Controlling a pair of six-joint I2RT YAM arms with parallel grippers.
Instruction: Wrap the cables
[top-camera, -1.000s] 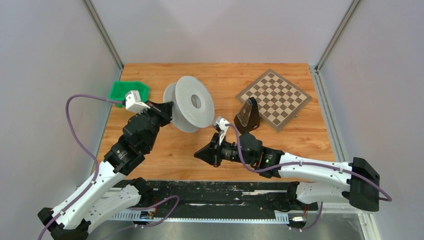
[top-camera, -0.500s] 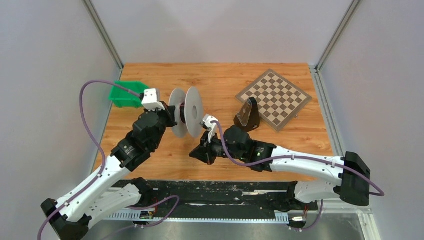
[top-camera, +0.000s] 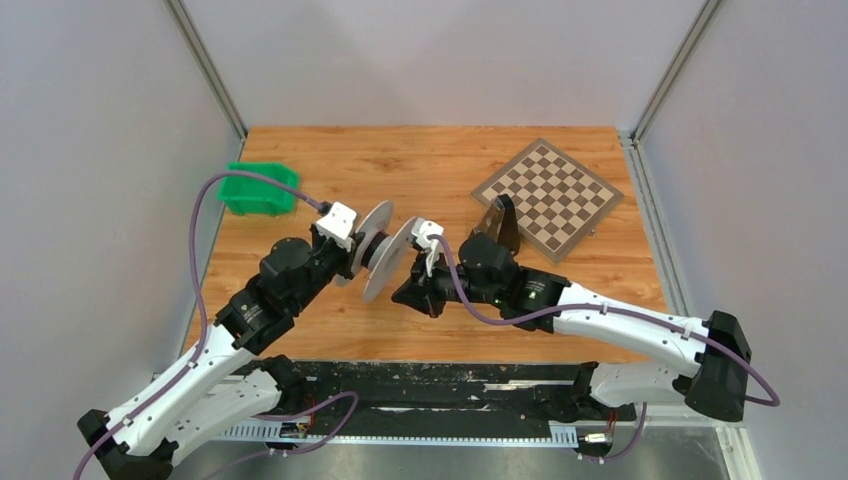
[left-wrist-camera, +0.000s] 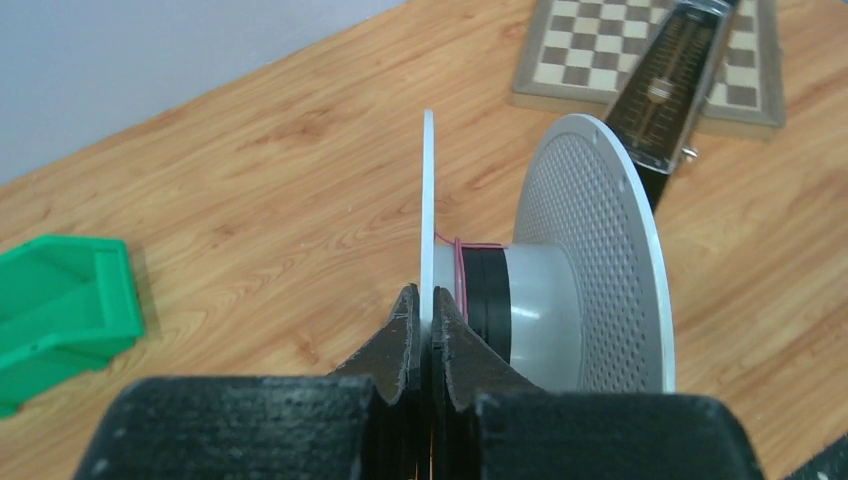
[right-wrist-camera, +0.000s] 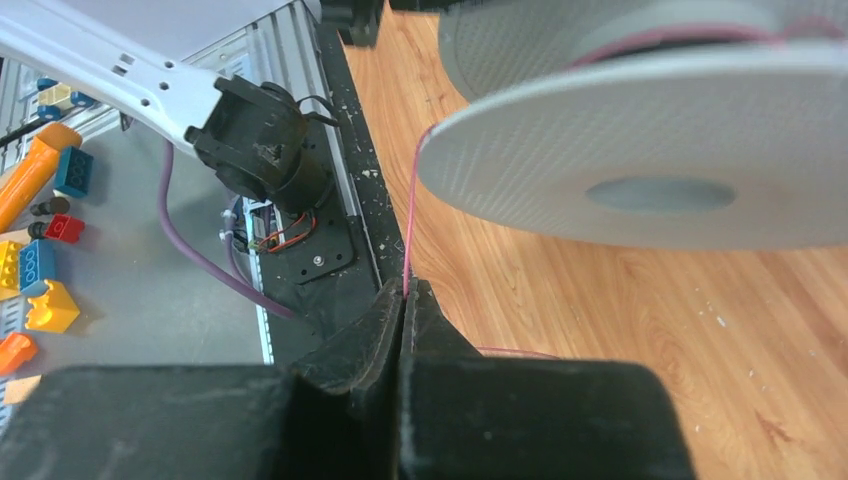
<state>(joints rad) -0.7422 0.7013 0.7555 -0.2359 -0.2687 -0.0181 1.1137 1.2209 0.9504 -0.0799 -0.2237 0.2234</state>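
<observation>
- Since half a second ago, the left gripper (left-wrist-camera: 421, 305) has swung the spool (left-wrist-camera: 590, 260) rightward, away from the green bin (top-camera: 260, 190). The right gripper (right-wrist-camera: 405, 288) has closed in just beside it.
- The left gripper is clamped on the edge of the spool's thin flange.
- The right gripper is pinched on the reddish wire (right-wrist-camera: 408, 225), which runs up past the flange to a few turns on the hub.
- To wrap well, keep the wire taut and guide it between the flanges; slack would likely slip over the rim.
- No writing is readable anywhere, chessboard (top-camera: 548, 197) included.
</observation>
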